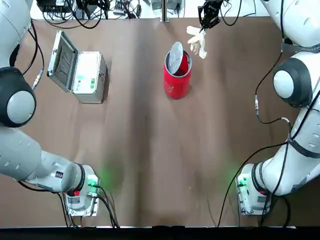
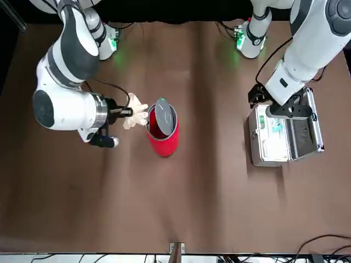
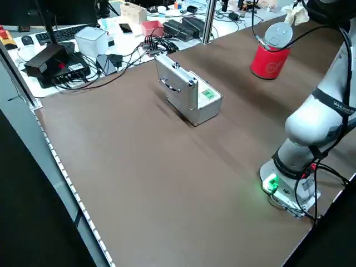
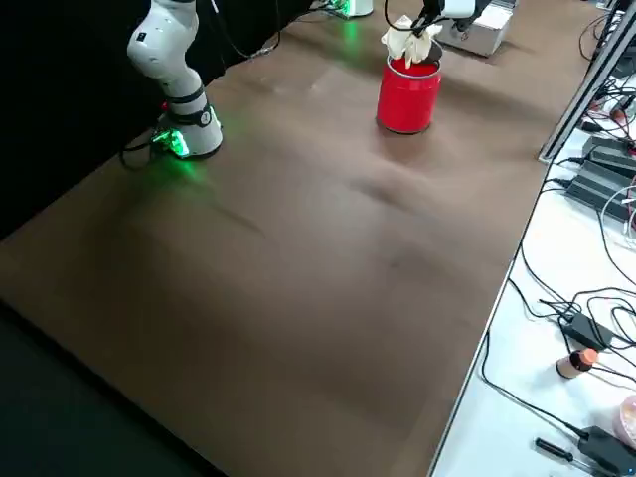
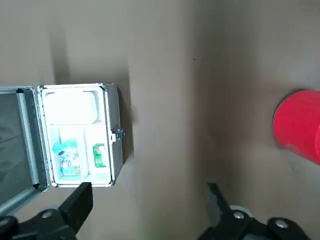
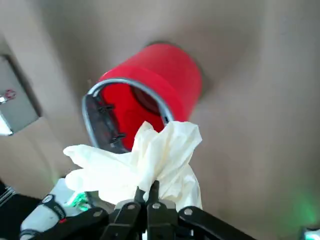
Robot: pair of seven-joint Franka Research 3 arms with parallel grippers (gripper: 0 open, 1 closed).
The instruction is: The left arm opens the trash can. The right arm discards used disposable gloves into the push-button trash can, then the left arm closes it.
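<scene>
Trash can point(image 1: 177, 75) stands mid-table toward far edge, lid point(image 1: 175, 57) sprung up on hinge — mouth exposed, ready to receive. Right gripper point(image 6: 150, 196) pinched shut on disposable gloves point(image 6: 142, 162), 2 fingers clamping wad at 1 edge so rest dangles free; wad hangs just beside can rim, not yet over opening, judged mid-carry. Left gripper point(image 5: 147, 197) fingers spread wide, holding nothing, raised near silver case point(image 1: 80, 70) — likely parked clear of drop path until closing lid.
</scene>
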